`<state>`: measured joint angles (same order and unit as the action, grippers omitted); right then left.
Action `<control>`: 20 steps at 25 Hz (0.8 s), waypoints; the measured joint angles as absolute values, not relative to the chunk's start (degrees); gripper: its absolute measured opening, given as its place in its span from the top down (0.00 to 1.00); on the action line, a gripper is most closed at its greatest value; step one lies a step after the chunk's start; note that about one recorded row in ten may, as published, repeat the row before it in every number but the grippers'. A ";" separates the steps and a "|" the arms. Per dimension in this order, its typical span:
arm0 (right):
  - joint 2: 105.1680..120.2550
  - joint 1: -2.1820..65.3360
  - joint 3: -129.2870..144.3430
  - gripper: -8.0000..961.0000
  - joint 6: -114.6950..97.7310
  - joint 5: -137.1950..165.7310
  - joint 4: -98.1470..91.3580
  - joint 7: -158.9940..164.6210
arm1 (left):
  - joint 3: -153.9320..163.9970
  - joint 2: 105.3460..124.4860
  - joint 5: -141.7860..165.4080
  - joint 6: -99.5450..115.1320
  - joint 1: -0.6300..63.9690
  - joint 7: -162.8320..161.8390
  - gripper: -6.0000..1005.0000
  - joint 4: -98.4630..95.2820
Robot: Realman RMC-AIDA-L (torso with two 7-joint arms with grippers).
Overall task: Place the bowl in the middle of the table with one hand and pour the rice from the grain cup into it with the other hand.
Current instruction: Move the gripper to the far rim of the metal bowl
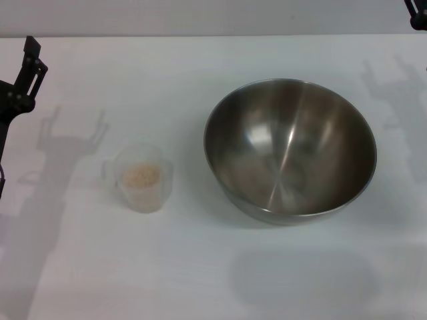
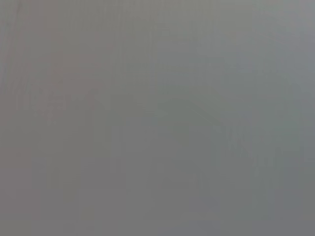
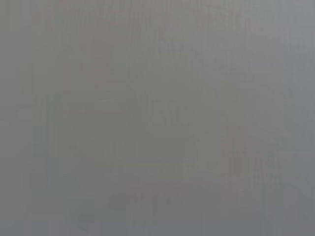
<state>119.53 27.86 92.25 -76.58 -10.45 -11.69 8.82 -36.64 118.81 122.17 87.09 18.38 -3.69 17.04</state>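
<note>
Bowl [image 1: 290, 150] sits empty right of centre, rice [image 1: 141, 176] unpoured in the cup [image 1: 141, 179]; the left gripper is open, the right part open.

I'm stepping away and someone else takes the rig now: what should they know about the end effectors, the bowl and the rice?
Left end effector: at the table's left edge, holding nothing.
Right end effector: only a tip shows at the far right corner.
Bowl: empty, upright, right of centre on the table.
Grain cup: upright to the bowl's left, apart from it, rice inside.
Done: nothing.
Left: centre the bowl, pour the rice.
</note>
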 joint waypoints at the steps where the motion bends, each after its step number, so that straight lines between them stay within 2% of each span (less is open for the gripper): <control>1: 119.55 27.79 92.24 0.30 -76.58 -10.45 -11.69 8.79 | -36.65 118.79 122.10 87.09 18.42 -3.69 0.13 17.03; 9: 119.43 27.69 91.65 0.32 -77.13 -10.70 -11.69 7.87 | -36.75 118.74 121.84 87.09 18.65 -3.69 0.13 16.94; 20: 119.64 27.11 91.67 0.33 -76.64 -10.87 -14.62 -9.43 | -36.73 118.91 121.95 87.18 18.43 -3.69 0.13 17.15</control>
<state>119.64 27.11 91.67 -76.64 -10.87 -14.62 -9.43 -36.73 118.91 121.95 87.18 18.43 -3.69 17.16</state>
